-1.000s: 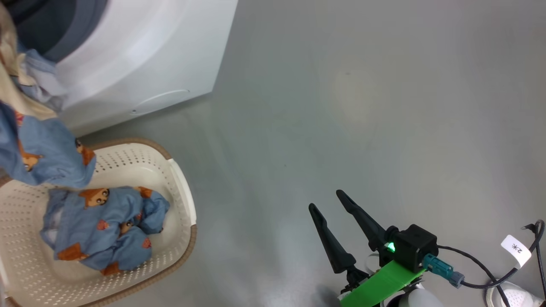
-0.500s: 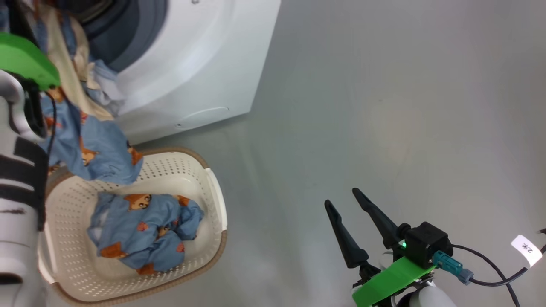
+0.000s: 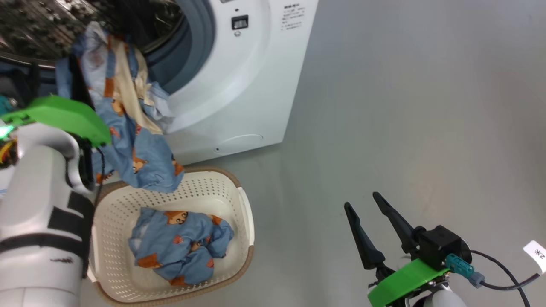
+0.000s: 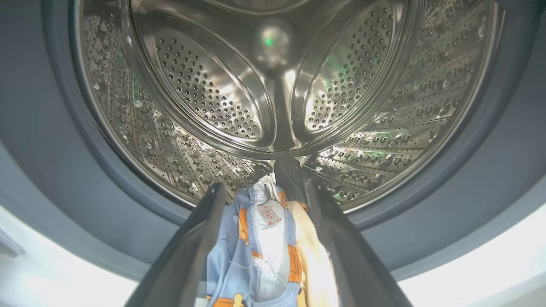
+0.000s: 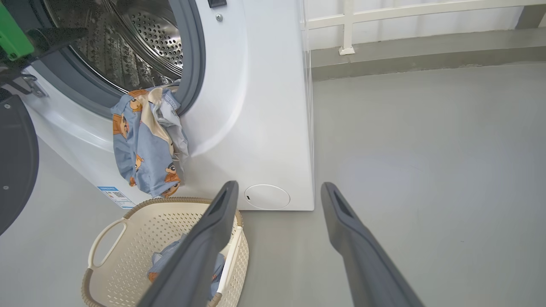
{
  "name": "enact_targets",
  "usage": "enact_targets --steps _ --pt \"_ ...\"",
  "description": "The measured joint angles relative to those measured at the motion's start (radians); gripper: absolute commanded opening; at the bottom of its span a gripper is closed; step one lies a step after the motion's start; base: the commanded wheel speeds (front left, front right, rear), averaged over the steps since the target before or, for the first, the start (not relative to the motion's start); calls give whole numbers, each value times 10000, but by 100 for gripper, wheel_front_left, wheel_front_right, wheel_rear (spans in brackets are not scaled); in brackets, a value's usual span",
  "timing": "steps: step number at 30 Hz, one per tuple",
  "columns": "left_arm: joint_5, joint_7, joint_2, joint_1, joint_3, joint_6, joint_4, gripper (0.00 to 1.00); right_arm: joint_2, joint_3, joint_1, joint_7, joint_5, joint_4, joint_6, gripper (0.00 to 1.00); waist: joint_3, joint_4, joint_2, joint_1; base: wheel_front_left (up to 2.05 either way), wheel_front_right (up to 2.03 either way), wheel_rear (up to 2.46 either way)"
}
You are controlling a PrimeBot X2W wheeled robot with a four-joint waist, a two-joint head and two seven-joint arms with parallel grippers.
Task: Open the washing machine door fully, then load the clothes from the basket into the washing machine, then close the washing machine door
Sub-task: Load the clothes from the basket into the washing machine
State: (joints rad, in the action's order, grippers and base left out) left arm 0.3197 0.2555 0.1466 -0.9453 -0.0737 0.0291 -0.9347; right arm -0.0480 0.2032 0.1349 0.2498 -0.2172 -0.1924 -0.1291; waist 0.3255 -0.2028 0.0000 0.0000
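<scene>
- The large white front-loading washing machine point(image 3: 256, 85) stands on the grey floor point(image 3: 405, 106), its round glossy black door point(image 5: 13, 162) swung open.
- A blue bear-print garment point(image 3: 140, 145) drapes over the grey rubber gasket point(image 5: 192, 64), hanging toward the cream perforated plastic basket point(image 3: 243, 213), which holds another blue garment point(image 3: 179, 243).
- The left gripper point(image 4: 262, 189) is at the drum mouth, released, with cloth between its spread fingers.
- The right gripper point(image 3: 361, 199) hangs spread and empty over the floor.

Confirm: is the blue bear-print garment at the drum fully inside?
No, partly out. The blue bear-print garment drapes over the grey gasket and hangs down the washing machine front, above the basket.
</scene>
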Motion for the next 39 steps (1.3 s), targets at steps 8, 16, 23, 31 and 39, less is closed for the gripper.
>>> enact_targets --steps 8,16,23,31,39 --pt "-161 0 -286 976 8 -355 704 100 -2 -370 -351 0 313 -27 0 100 -510 579 0 0 0 0 0" --pt "-345 0 -364 1627 -13 -604 1072 100 -4 -489 -351 0 362 29 0 100 -633 957 0 0 0 0 0" --pt "-360 0 -341 1739 -27 -704 698 100 -4 -454 -346 0 385 59 0 100 -423 860 0 0 0 0 0" --pt "-357 0 -288 2508 -19 -809 1085 100 -2 -650 -403 0 387 65 0 100 -645 734 0 0 0 0 0" --pt "-316 0 -199 4491 134 -968 2406 100 0 -976 -781 0 470 190 0 100 -986 808 0 0 0 0 0"
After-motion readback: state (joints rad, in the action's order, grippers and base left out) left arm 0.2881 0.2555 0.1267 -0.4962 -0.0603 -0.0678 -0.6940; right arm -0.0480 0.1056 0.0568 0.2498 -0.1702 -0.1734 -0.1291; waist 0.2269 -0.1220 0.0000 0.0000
